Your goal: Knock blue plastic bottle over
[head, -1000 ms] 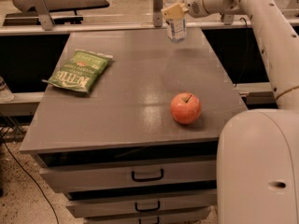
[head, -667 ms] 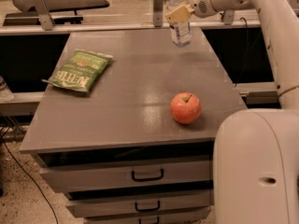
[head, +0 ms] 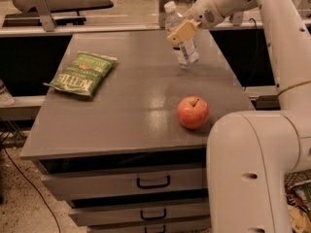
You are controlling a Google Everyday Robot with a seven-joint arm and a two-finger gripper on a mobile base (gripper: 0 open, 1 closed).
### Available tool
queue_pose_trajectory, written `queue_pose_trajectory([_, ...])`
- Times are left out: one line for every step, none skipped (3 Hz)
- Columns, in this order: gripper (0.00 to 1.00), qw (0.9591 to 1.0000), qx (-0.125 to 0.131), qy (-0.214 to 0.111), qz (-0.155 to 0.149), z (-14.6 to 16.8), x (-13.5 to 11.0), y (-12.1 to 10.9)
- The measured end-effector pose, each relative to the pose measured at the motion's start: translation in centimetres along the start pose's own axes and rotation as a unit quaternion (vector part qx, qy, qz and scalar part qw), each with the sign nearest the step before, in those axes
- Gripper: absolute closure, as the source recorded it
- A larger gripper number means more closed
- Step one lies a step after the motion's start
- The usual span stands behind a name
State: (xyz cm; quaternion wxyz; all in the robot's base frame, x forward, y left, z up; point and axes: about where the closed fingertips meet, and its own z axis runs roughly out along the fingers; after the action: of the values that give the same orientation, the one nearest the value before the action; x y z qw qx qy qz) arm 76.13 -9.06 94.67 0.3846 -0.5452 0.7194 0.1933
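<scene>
The blue plastic bottle (head: pixel 186 52) is a clear bottle with a white cap and a pale label. It is at the far right of the grey table top (head: pixel 136 106) and leans with its cap toward the upper left. My gripper (head: pixel 182 32) comes in from the upper right on the white arm and is against the bottle's middle, covering part of it. The bottle's base is at or just above the table surface.
A red apple (head: pixel 193 112) sits near the table's front right. A green snack bag (head: pixel 81 74) lies at the left. My white arm's base (head: pixel 248 169) fills the lower right. Drawers (head: pixel 146 183) are below the table top.
The gripper and the bottle have shifted a little toward the front of the table. The bottle now leans more, cap to the left. Apple and bag have not moved.
</scene>
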Motion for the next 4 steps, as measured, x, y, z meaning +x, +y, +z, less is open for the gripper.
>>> queue_pose_trajectory([1.0, 0.9953, -0.068, 0.062, -0.027, 1.8, 1.3, 3.3])
queue_pose_trajectory([0.82, 0.9891, -0.105, 0.091, -0.048, 3.3, 1.7, 4.8])
queue_pose_trajectory([0.51, 0.9862, -0.126, 0.082, -0.07, 4.8, 0.9, 5.6])
queue_pose_trajectory([0.28, 0.9864, -0.126, 0.07, -0.079, 4.9, 0.1, 5.6])
